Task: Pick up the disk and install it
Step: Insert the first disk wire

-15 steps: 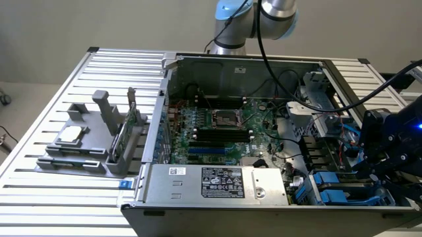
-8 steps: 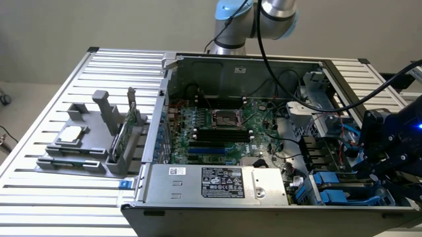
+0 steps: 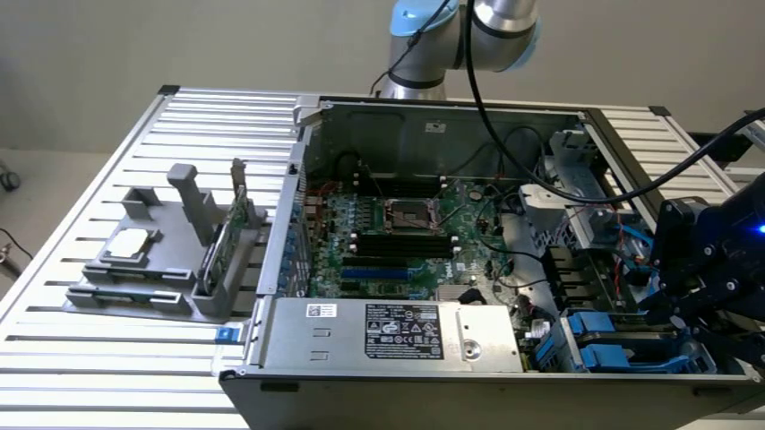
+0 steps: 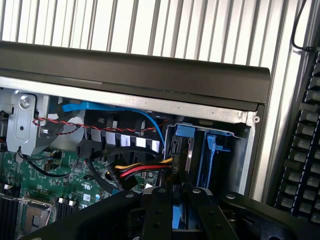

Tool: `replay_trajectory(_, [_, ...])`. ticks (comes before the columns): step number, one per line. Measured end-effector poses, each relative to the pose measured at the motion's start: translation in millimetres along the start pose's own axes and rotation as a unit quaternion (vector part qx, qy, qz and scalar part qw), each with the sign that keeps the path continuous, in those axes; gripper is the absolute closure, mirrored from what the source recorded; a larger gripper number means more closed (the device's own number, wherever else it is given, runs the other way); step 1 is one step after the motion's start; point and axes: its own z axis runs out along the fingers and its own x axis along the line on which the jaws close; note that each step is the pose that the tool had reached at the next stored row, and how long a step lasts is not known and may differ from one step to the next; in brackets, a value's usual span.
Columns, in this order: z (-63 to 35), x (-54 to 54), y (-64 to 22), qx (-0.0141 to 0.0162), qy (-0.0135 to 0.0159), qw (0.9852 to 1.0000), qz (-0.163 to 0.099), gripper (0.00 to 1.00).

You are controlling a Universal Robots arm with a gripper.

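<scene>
Wrist view, disk carrier handle clamped between fingers

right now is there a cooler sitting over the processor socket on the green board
No, the processor socket on the green board lies bare, its metal frame in plain sight.

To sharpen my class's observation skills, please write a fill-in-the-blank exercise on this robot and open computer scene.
1. The black robot claw is at the exterior view's ____ end of the open grey metal computer case.
2. The small square silver chip lies ____ the case, on a grey plastic stand.
3. The plastic drive carriers below the claw are coloured ____.
Missing words: right; outside; blue.
</scene>
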Motion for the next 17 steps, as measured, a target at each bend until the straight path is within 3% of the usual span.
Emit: replay_trajectory(17, [0.0, 0.0, 0.0, 0.0000, 0.0000, 1.0000, 0.000, 0.82])
